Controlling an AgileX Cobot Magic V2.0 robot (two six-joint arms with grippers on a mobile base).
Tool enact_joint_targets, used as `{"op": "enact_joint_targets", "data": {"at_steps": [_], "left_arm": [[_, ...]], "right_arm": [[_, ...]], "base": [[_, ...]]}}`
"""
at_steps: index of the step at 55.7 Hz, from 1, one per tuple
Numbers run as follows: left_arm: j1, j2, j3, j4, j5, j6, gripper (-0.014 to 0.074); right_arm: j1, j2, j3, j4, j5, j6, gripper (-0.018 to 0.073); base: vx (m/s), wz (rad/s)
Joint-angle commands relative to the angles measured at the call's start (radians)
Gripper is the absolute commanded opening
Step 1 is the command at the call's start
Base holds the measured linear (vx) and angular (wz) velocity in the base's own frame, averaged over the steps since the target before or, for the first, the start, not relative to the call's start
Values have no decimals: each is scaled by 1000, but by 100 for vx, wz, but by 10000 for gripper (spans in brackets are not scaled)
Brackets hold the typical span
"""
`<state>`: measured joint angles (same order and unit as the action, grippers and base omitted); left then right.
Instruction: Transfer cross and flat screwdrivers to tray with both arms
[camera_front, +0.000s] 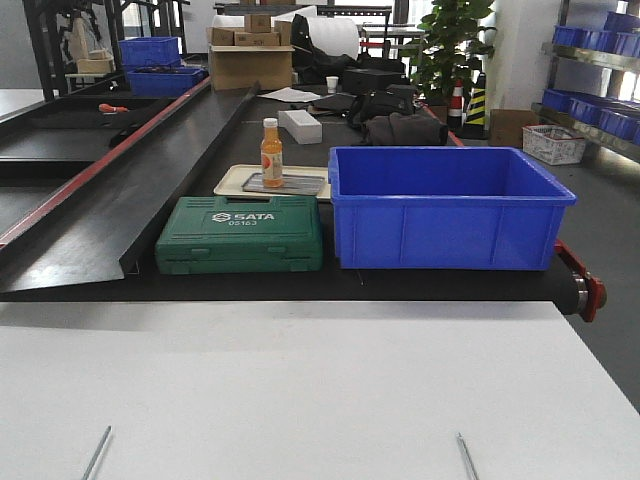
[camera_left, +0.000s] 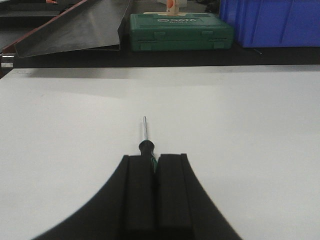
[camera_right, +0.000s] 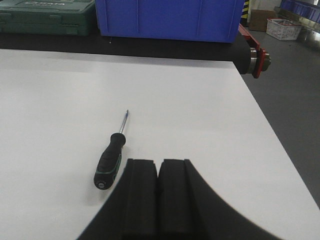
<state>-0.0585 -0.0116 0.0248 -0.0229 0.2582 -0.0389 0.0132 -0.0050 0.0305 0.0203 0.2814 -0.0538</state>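
Two screwdrivers lie on the white table. In the front view only their steel shafts show, one at the bottom left (camera_front: 97, 452) and one at the bottom right (camera_front: 466, 455). My left gripper (camera_left: 154, 156) is shut, hovering over the left screwdriver (camera_left: 146, 146), whose black and green handle disappears under its fingers. My right gripper (camera_right: 159, 161) is shut and empty, just right of the other screwdriver (camera_right: 110, 160), apart from it. The grey tray (camera_front: 300, 185) sits on the black belt beyond the table. Neither gripper shows in the front view.
An orange bottle (camera_front: 271, 152) stands on the grey tray, which rests on a cream tray (camera_front: 232, 180). A green SATA case (camera_front: 240, 233) and a deep blue bin (camera_front: 445, 205) line the belt's near edge. The table's right edge (camera_right: 280, 150) drops to the floor.
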Motion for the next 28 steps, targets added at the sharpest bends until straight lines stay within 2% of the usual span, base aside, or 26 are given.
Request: {"op": "enact_joint_targets", "data": {"at_steps": [1, 28], "left_arm": [[-1, -12, -24, -1, -78, -8, 3], [-1, -12, -24, -1, -79, -1, 3]], "right_arm": [[-6, 12, 8, -6, -81, -6, -8], [-6, 12, 8, -6, -81, -6, -8]], "base": [[0, 0], [0, 0]]}}
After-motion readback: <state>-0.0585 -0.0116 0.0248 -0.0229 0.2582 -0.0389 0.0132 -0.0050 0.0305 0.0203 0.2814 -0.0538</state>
